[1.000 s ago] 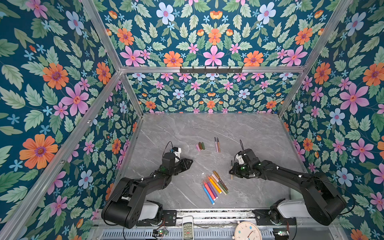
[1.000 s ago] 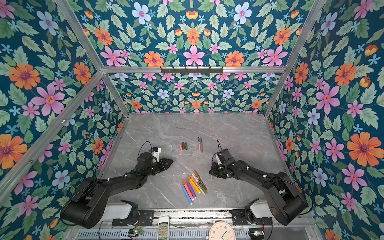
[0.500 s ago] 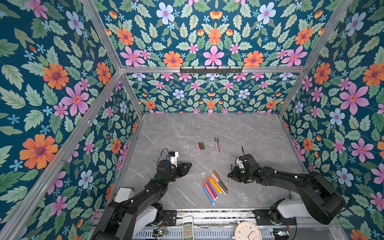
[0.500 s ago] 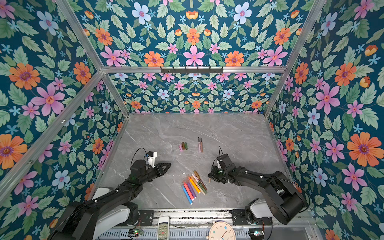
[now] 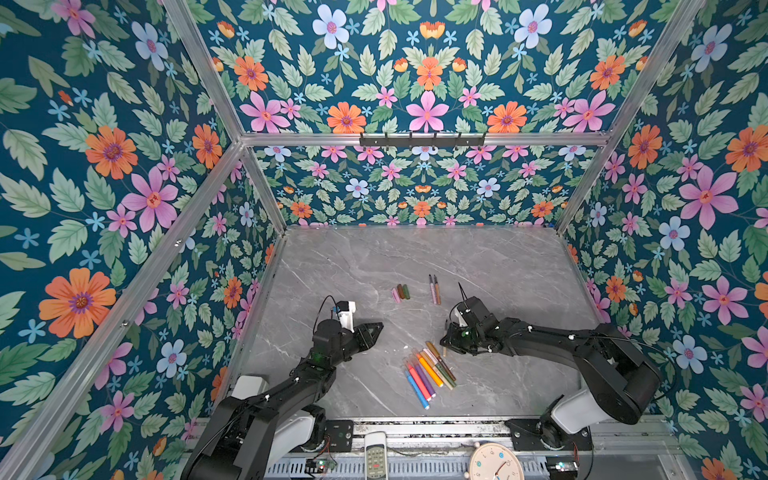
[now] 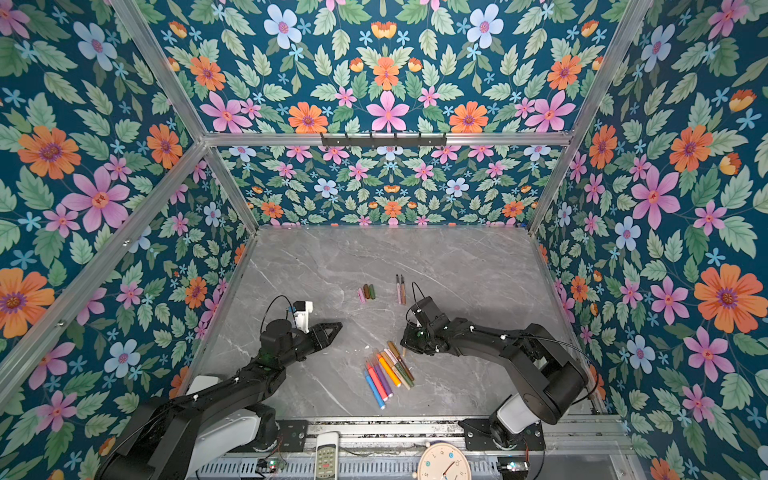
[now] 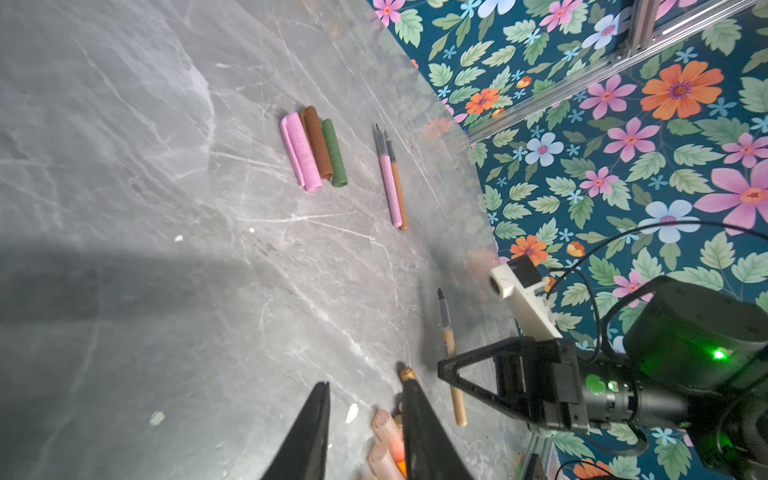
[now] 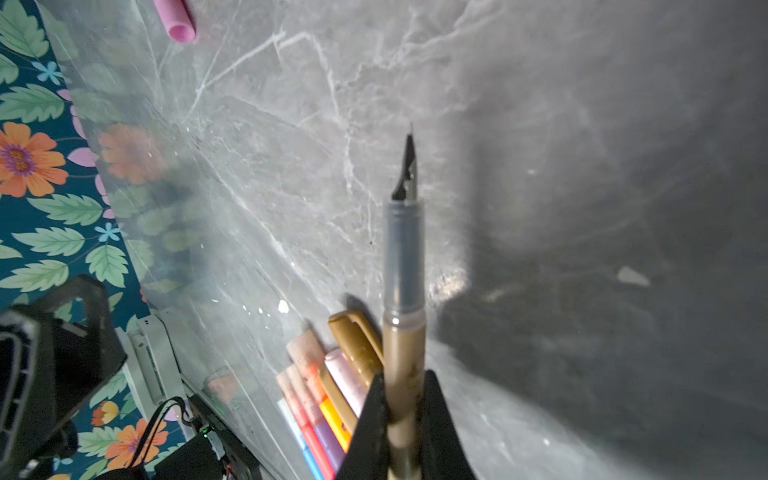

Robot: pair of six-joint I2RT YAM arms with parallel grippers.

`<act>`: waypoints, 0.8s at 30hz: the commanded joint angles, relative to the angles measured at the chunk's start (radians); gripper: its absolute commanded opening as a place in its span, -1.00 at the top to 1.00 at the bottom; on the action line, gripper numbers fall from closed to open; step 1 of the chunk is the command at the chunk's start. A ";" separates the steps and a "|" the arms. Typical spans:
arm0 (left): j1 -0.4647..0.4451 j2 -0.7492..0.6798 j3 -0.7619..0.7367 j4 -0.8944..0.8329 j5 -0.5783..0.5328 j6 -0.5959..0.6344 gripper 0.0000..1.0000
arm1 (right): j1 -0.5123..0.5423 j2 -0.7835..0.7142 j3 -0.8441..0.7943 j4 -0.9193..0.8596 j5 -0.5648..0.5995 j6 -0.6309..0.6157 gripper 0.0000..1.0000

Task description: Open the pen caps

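Jaws of the right gripper [image 8: 402, 384] are clamped on a tan pen [image 8: 404, 266], its cap off and dark tip bare, just past the far end of the pen row [image 5: 430, 374]. We note the left gripper [image 7: 365, 390] left of that row, slightly parted, nothing between. Three caps [image 5: 401, 293], pink, brown and green, lie together well beyond the row, two uncapped pens [image 5: 434, 289] near them.

Robot lab cell; aluminium frame [image 5: 291, 140], floral panels [image 5: 428, 75], marble-look tabletop [image 5: 374, 257]
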 commanded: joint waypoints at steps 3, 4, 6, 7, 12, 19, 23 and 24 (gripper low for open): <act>0.000 0.057 0.073 0.079 -0.039 0.052 0.34 | 0.001 -0.079 -0.007 -0.135 0.109 -0.035 1.00; 0.001 0.077 0.091 0.070 -0.036 0.059 0.34 | -0.013 -0.091 0.005 -0.166 0.111 -0.057 1.00; 0.004 0.115 0.125 0.050 -0.019 0.078 0.34 | -0.060 -0.097 0.038 -0.218 0.099 -0.106 1.00; 0.008 0.133 0.146 0.033 -0.010 0.094 0.35 | -0.088 -0.096 0.055 -0.237 0.095 -0.130 1.00; 0.026 0.169 0.225 -0.040 0.006 0.177 0.27 | -0.220 0.008 0.173 -0.233 0.017 -0.232 1.00; 0.056 0.239 0.215 0.040 0.031 0.165 0.23 | -0.324 0.359 0.505 -0.310 -0.109 -0.375 1.00; 0.079 0.277 0.208 0.093 0.066 0.141 0.23 | -0.356 0.449 0.617 -0.335 -0.132 -0.406 1.00; 0.084 0.287 0.207 0.106 0.074 0.134 0.24 | -0.359 0.470 0.647 -0.350 -0.132 -0.422 1.00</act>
